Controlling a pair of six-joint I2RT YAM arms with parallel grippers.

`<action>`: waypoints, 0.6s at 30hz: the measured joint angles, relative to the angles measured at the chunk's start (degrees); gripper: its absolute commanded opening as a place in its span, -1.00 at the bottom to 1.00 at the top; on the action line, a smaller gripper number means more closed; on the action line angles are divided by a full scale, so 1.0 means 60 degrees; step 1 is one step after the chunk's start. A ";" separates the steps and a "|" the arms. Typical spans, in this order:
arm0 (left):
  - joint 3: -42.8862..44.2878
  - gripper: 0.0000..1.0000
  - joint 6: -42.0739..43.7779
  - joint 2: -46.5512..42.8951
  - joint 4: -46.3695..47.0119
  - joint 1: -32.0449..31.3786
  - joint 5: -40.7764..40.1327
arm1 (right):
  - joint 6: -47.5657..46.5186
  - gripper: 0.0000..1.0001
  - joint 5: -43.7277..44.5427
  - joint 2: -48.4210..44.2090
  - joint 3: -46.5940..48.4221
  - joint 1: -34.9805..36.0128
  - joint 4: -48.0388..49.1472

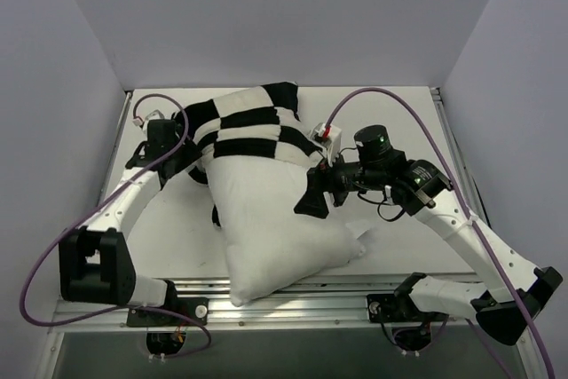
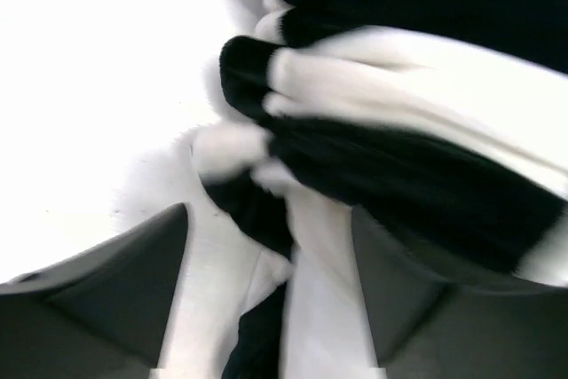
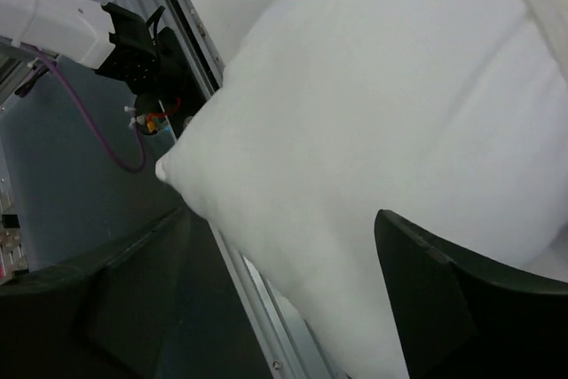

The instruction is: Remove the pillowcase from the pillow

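Pillowcase [image 1: 253,122] on far end of pillow [image 1: 266,219]; left tool [image 2: 269,219] and right tool [image 3: 282,219] both with jaws apart.

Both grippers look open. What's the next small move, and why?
Probably close the left gripper on the bunched pillowcase fold lying between its jaws. The cover only caps the far end of the pillow, so a firm grip there should let you pull it the rest of the way off.

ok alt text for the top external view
A white pillow lies on a table, its far end inside a checkered pillowcase. The left gripper is at the pillowcase's left edge, the right gripper at the pillow's right side.
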 measured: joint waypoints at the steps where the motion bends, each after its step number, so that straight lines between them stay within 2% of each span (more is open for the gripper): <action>1: 0.0004 0.78 0.0233 -0.0321 -0.0120 0.0106 -0.0029 | -0.0015 0.71 -0.0044 0.0055 0.0011 -0.0018 0.0022; 5: 0.0361 0.94 0.1468 -0.1639 -0.0670 -0.0124 0.0284 | 0.0117 0.79 0.0211 0.0433 0.0197 -0.0517 0.0058; 9: 0.1617 0.91 0.3238 -0.1927 -0.0860 -0.1490 0.0597 | 0.0528 0.79 0.0397 0.0827 0.0175 -0.2080 0.0306; 13: 0.3075 0.89 0.5282 -0.1100 -0.0936 -0.3410 0.0882 | 0.0980 0.79 0.0415 0.1045 -0.0361 -0.3144 0.0714; 18: 0.5056 0.89 0.7664 0.0958 -0.1566 -0.4860 0.1457 | 0.1581 0.79 0.0415 0.0958 -0.1184 -0.3162 0.1064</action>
